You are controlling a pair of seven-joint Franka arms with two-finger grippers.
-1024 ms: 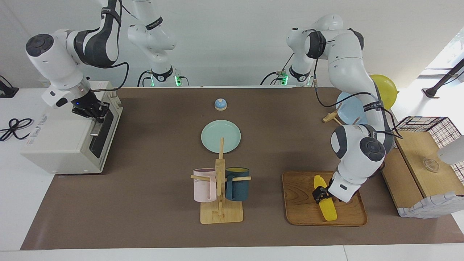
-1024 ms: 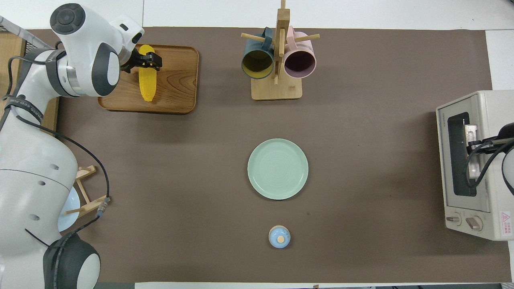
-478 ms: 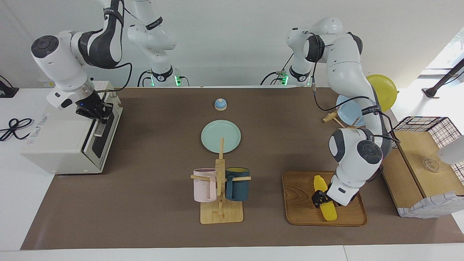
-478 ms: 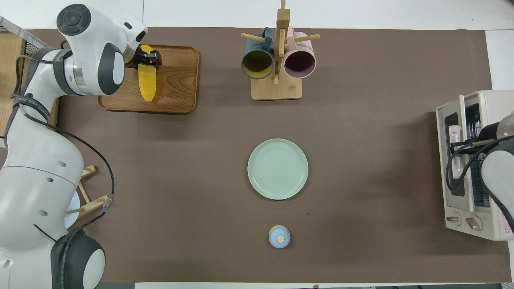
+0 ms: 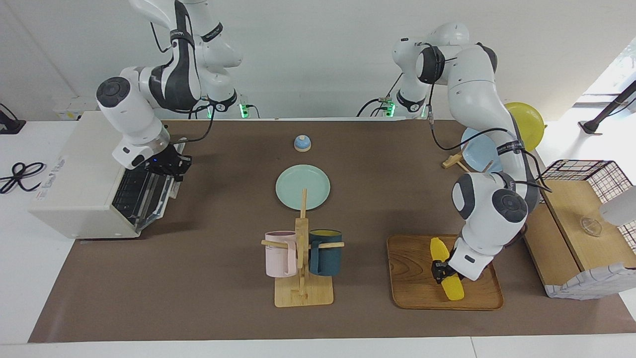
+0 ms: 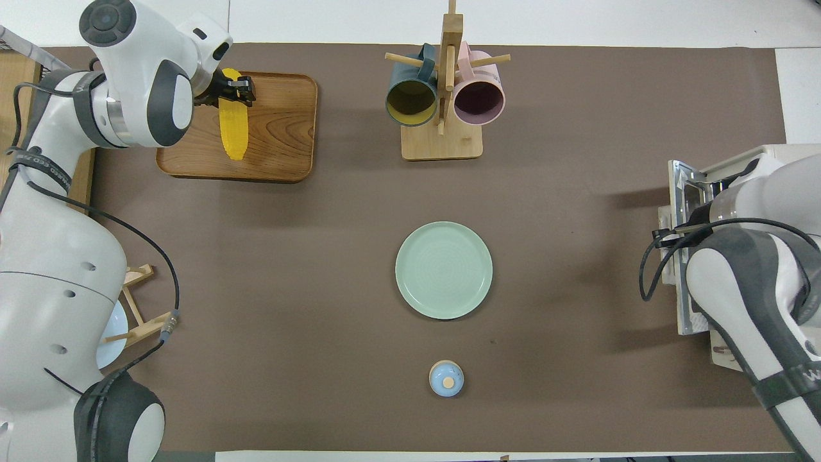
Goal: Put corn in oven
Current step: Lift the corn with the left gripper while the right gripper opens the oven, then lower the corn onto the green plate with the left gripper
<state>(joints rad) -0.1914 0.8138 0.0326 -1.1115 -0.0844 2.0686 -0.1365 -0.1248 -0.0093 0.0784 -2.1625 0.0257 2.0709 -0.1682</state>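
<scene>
The yellow corn (image 5: 447, 271) lies on a wooden tray (image 5: 410, 278) toward the left arm's end of the table; it also shows in the overhead view (image 6: 232, 128). My left gripper (image 5: 441, 273) is down on the corn's middle with its fingers closed around it, also seen from overhead (image 6: 235, 90). The off-white oven (image 5: 74, 169) stands at the right arm's end. Its door (image 5: 149, 194) hangs open and the wire rack shows inside. My right gripper (image 5: 171, 166) is shut on the door's handle. In the overhead view the right arm hides most of the oven (image 6: 779, 157).
A mug rack (image 5: 302, 258) with a pink and a dark blue mug stands mid-table, with a green plate (image 5: 302, 187) and a blue bell (image 5: 302, 143) nearer the robots. A wooden box with a wire basket (image 5: 576, 219) and a plate rack (image 5: 477, 149) are at the left arm's end.
The right gripper has pulled the oven door from shut down to about halfway open. The left gripper has closed on the corn.
</scene>
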